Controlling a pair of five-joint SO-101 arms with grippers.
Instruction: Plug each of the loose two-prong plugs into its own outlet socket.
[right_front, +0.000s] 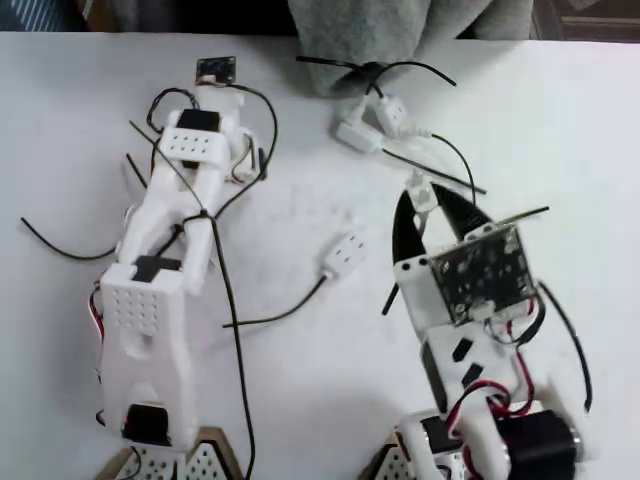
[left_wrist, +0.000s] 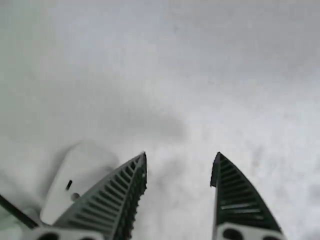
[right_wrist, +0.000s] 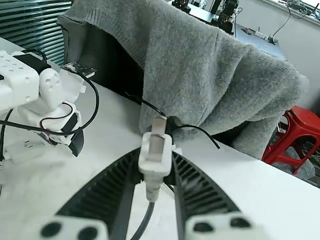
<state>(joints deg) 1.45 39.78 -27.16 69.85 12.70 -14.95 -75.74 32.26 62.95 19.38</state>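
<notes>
My right gripper clamps a plug, left gripper open; next I'd carry it to the mid-bench socket.

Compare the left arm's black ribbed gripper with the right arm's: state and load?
Left gripper: jaws open, nothing between them, beside a white socket block on the white table. Right gripper: shut on a white two-prong plug, prongs pointing away from the wrist. Both have dark ribbed fingers.
</notes>
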